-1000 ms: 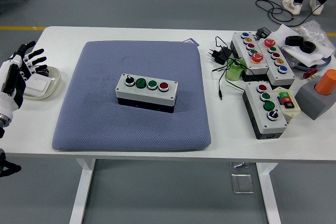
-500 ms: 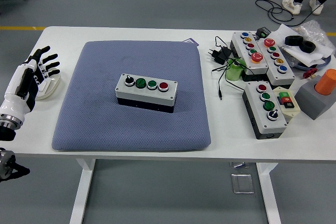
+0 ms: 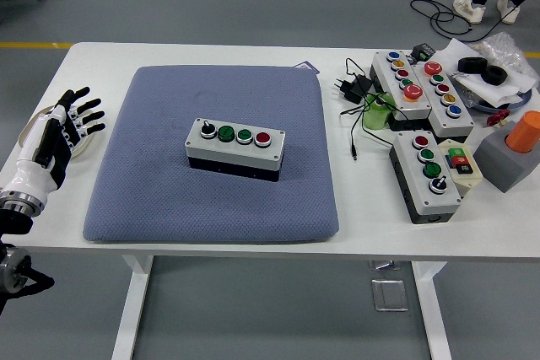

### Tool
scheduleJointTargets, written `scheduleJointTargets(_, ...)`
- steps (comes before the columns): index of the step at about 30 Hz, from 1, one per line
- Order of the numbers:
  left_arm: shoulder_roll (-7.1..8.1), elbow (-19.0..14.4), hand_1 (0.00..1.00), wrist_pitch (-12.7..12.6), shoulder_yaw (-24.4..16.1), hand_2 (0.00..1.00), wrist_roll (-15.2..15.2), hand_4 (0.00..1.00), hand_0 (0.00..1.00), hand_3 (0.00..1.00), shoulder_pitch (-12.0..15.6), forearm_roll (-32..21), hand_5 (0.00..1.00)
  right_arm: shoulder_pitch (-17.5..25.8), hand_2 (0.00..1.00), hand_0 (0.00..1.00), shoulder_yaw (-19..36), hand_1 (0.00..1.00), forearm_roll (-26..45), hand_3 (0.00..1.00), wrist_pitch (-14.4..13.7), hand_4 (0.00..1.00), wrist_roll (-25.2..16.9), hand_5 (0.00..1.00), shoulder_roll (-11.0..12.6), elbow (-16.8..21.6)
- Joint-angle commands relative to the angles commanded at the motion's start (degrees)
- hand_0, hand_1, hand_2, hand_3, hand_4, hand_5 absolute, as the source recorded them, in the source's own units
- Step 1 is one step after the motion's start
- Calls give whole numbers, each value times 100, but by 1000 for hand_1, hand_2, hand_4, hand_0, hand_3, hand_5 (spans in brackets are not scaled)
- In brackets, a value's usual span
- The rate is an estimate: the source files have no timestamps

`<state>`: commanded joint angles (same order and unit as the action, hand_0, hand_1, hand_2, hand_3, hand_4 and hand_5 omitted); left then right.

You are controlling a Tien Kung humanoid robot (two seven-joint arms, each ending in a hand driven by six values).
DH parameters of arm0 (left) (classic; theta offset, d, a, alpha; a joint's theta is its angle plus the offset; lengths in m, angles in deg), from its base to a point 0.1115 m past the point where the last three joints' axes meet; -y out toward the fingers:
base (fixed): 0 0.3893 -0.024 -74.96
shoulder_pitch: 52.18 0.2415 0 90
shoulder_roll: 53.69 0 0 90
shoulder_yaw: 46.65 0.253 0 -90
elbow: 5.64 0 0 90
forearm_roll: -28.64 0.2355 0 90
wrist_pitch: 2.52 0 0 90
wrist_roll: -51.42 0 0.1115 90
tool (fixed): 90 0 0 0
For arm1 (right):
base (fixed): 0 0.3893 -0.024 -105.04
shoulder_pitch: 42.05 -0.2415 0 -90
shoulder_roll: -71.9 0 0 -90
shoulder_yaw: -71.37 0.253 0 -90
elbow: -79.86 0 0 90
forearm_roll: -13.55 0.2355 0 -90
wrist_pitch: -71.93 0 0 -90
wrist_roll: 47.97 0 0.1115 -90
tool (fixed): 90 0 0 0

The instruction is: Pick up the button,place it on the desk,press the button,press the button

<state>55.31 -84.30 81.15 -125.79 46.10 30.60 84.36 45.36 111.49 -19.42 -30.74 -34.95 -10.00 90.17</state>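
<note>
A grey button box point(image 3: 235, 149) with a black switch, two green buttons and a red button lies in the middle of the blue-grey pad point(image 3: 169, 191). My left hand point(image 3: 69, 120) is at the table's left edge, fingers spread and empty, well left of the box and just short of the pad's left edge. It hangs over a white dish point(image 3: 34, 129). My right hand is out of view.
Several more button boxes point(image 3: 427, 173), point(image 3: 403, 77) stand at the right, with black cables and a plug point(image 3: 354, 90), a green cup point(image 3: 378, 113), a grey block with an orange cap point(image 3: 516, 151) and tape rolls point(image 3: 483, 71). A person's legs show at the top right.
My left hand has moved right and slightly forward toward the pad, its fingers still spread, and it now covers most of the white dish.
</note>
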Motion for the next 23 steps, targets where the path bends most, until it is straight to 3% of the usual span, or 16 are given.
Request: scheduleJointTargets(23,47,163,793,3,-75,846,-1,646,708,884,-9,31,998,203,539,627,-47,477,167,582,38,279,-15,22,-28,0)
